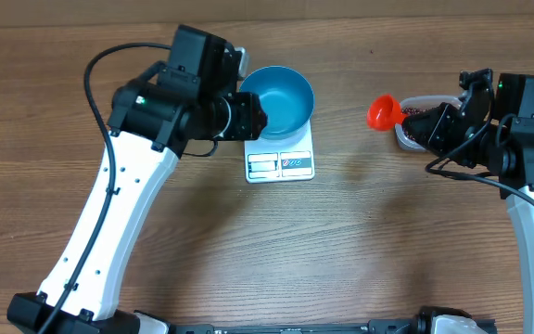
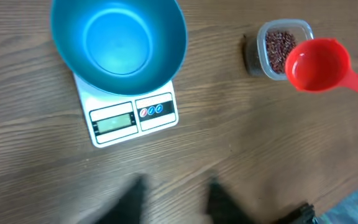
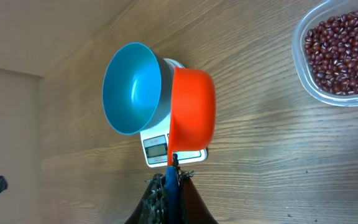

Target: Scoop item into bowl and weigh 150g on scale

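The blue bowl [image 1: 284, 96] stands empty on the white scale [image 1: 281, 165]. My left gripper [image 2: 176, 200] hangs high beside the bowl's left rim. Its blurred fingers [image 2: 135, 200] stand apart with only bare wood between them. My right gripper [image 3: 171, 186] is shut on the handle of a red scoop [image 3: 191, 112]. The scoop [image 2: 317, 65] is in the air between the bowl and the tub, and its cup looks empty. The dark red beans [image 3: 344, 53] lie in a clear plastic tub [image 2: 263, 34] right of the scale, partly hidden under the right arm in the overhead view.
The left arm [image 1: 128, 186] reaches across the left half of the wooden table [image 1: 360, 241]. The right arm [image 1: 527, 158] stands at the right edge, over the tub.
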Available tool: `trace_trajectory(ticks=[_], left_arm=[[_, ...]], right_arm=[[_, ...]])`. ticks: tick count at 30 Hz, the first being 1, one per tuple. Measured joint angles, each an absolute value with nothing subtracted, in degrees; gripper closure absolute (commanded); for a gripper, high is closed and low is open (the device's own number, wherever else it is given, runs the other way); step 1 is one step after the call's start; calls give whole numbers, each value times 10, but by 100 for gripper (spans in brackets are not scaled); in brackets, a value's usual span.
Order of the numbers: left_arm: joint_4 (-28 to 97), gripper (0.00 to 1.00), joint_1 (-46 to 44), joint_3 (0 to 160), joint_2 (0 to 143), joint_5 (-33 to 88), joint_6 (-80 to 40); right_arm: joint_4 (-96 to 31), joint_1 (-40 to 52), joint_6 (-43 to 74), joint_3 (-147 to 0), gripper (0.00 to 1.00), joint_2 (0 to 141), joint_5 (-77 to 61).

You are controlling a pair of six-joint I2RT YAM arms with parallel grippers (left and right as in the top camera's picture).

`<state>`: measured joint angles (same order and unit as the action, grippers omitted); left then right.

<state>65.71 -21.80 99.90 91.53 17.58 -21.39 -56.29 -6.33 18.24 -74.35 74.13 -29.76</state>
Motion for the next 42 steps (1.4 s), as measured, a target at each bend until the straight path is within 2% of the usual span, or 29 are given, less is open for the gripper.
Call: trace_trajectory(ticks=[9, 24, 42], left_arm=[[632, 96, -278, 909, 915, 92, -246], [459, 96, -397, 740, 917, 22, -313], [298, 96, -404, 620, 917, -39, -314]], right_arm=[[-562, -63, 175, -743, 96, 741, -293], [-566, -63, 172, -743, 96, 741, -285], [-573, -63, 171, -743, 96, 741, -284]])
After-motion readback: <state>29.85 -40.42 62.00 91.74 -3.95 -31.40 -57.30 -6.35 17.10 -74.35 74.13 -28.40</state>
